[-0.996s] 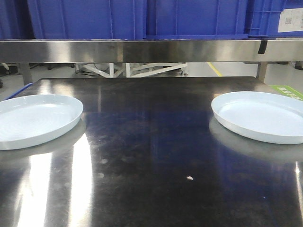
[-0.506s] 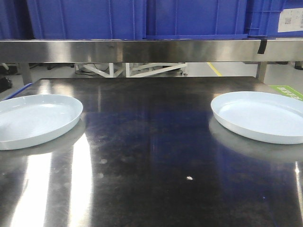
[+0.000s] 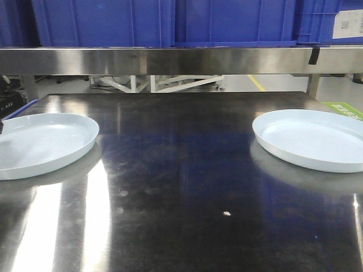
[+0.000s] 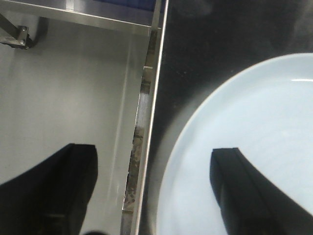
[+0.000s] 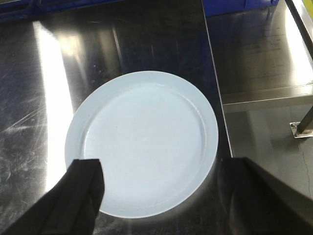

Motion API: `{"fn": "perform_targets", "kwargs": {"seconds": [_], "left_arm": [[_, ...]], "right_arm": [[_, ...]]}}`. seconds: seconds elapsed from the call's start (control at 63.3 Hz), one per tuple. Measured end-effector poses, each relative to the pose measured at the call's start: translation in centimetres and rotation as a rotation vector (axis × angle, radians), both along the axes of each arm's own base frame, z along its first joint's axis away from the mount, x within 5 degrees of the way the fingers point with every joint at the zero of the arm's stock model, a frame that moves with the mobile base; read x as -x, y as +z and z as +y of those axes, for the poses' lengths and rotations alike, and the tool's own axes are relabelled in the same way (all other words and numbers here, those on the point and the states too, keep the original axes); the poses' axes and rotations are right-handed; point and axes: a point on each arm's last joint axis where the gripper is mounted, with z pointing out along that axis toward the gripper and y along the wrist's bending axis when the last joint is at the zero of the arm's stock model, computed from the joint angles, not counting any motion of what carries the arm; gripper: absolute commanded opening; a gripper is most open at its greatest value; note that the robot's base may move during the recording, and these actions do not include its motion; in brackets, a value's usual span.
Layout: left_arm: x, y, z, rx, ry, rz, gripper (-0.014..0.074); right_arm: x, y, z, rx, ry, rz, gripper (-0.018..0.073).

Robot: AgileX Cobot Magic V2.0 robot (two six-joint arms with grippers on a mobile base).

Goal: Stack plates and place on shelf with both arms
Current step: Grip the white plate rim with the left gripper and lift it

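Two pale blue-white plates lie on the dark steel table. The left plate point(image 3: 42, 144) point(image 4: 254, 117) sits near the table's left edge, the right plate point(image 3: 312, 139) point(image 5: 146, 139) near its right side. My left gripper point(image 4: 154, 149) is open above the left plate's outer rim. One of its fingers point(image 4: 239, 191) is over the plate, the other beyond the table edge. My right gripper point(image 5: 164, 161) hangs open over the right plate's near rim, with nothing between its fingers.
A stainless shelf point(image 3: 181, 59) spans the back above the table and carries blue crates point(image 3: 170, 22). The table's left edge point(image 4: 151, 98) drops to grey floor. A lower steel ledge point(image 5: 264, 93) lies to the right of the right plate. A small crumb point(image 3: 227, 213) lies mid-table.
Neither plate has moved. In the front view a dark part of the left arm has crept into the far left edge beside the left plate.
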Motion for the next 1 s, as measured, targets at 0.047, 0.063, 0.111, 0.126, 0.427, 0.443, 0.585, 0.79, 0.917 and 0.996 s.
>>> {"fn": "perform_targets", "kwargs": {"seconds": [0.047,0.063,0.111,0.126,0.427,0.443,0.585,0.79,0.917,0.996], "left_arm": [[-0.2,-0.2,0.0,0.0,0.0,0.002,0.0528],[-0.2,-0.2,0.0,0.0,0.001,0.0,0.0528],[-0.4,-0.3,0.0,-0.001,0.001,-0.002,0.0528],[-0.4,-0.3,0.0,-0.001,0.001,-0.001,0.0528],[-1.2,-1.4,0.0,0.002,0.004,0.022,0.0528],[-1.2,-1.4,0.0,0.002,0.004,0.022,0.0528],[-1.2,-1.4,0.0,0.003,0.005,0.022,0.0412],[-1.6,-0.7,0.0,0.006,0.0,0.022,0.0099],[-2.2,0.5,-0.1,0.011,-0.011,0.03,0.0087],[-2.6,1.5,-0.2,0.014,-0.017,0.025,0.0087]], "right_arm": [[0.0,0.0,0.0,0.0,0.0,0.0,0.0592],[0.0,0.0,0.0,0.0,0.0,0.0,0.0592],[0.0,0.0,0.0,0.0,0.0,0.0,0.0592],[0.0,0.0,0.0,0.0,0.0,0.0,0.0592],[0.0,0.0,0.0,0.0,0.0,0.0,0.0592],[0.0,0.0,0.0,0.0,0.0,0.0,0.0592],[0.0,0.0,0.0,0.0,0.0,0.0,0.0592],[0.0,0.0,0.0,0.0,0.0,0.0,0.0592],[0.0,0.0,0.0,0.0,0.0,0.0,0.0592],[0.0,0.0,0.0,0.0,0.0,0.0,0.0592]]}}
